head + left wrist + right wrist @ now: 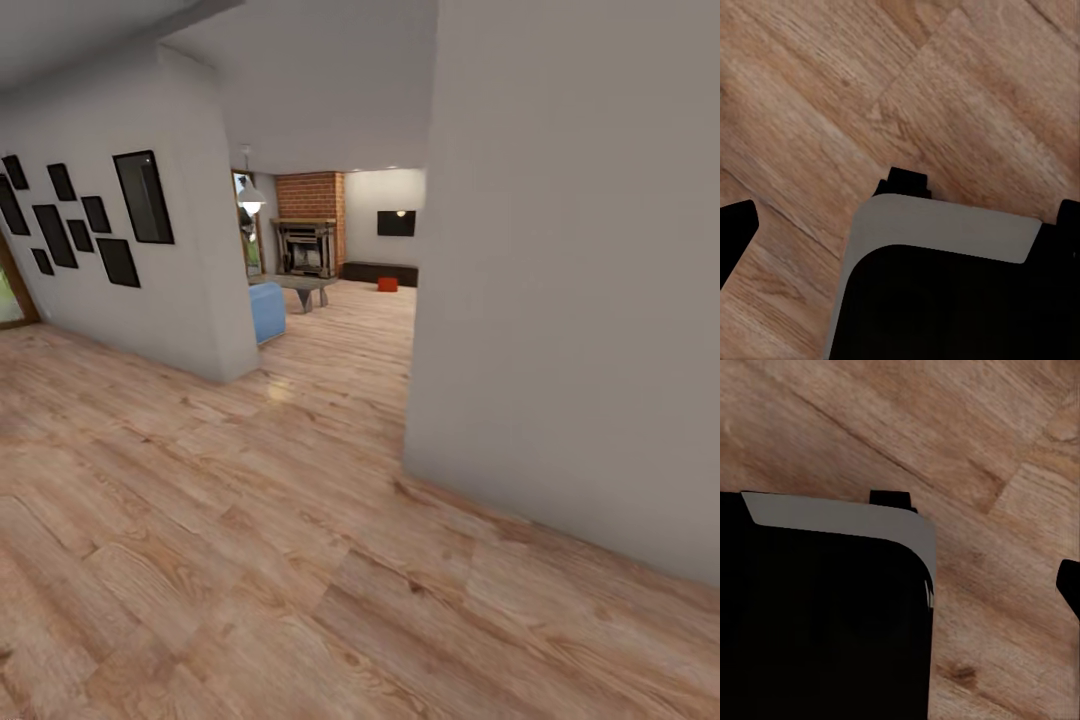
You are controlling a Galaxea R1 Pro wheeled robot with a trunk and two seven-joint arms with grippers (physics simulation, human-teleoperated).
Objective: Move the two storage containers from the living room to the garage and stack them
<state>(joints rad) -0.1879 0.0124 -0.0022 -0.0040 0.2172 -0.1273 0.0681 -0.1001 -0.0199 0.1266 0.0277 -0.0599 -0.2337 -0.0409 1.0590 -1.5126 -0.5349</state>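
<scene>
Beyond the hallway opening lies the living room point(340, 300), with its brick fireplace point(310, 215) and a black wall TV point(396, 223). One orange-red storage container point(387, 284) sits far off on the wood floor below the TV. In the left wrist view my left gripper point(900, 236) hangs open over the wood planks, a black fingertip point(735, 232) at each side and nothing held. In the right wrist view my right gripper point(900, 592) also stands open and empty, with one fingertip point(1069, 585) showing. The garage is out of view.
A pale wall corner point(560, 300) stands close on the right. Another wall point(130, 260) with black picture frames narrows the passage on the left. A blue sofa end point(266, 311) and a low table point(305, 288) lie past the opening. My own dark base point(945, 300) is under both grippers.
</scene>
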